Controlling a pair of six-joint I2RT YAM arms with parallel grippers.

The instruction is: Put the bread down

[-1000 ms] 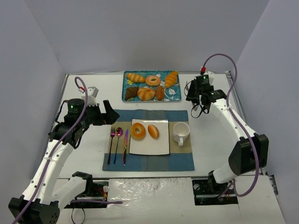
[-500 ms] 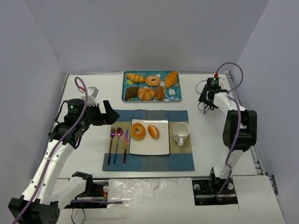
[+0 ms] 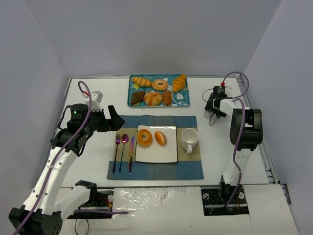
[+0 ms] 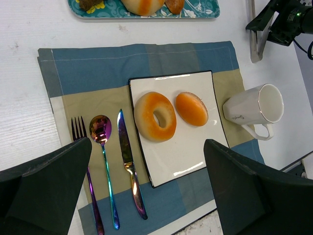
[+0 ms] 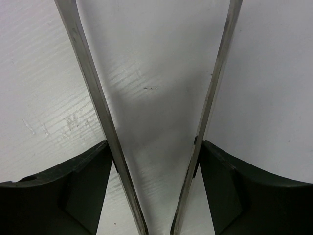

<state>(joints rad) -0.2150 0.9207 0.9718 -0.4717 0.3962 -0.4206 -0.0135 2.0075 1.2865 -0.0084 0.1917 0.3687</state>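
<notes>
A ring-shaped bagel (image 3: 144, 137) and a small oval bun (image 3: 160, 138) lie on the white square plate (image 3: 156, 155); the left wrist view shows the bagel (image 4: 166, 132), bun (image 4: 191, 108) and plate (image 4: 181, 156) too. Several more breads lie on the teal tray (image 3: 133, 96) at the back. My left gripper (image 3: 113, 119) is open and empty, hovering over the placemat's left side (image 4: 146, 147). My right gripper (image 3: 212, 108) rests at the right of the tray, shut on metal tongs (image 3: 211, 118), whose two arms (image 5: 93, 88) run between my fingers (image 5: 154, 147).
A blue and tan placemat (image 3: 188, 169) carries the plate, a fork (image 3: 117, 147), spoon (image 3: 123, 147) and knife (image 3: 131, 154) at its left, and a white mug (image 3: 189, 139) at its right. Grey walls enclose the table.
</notes>
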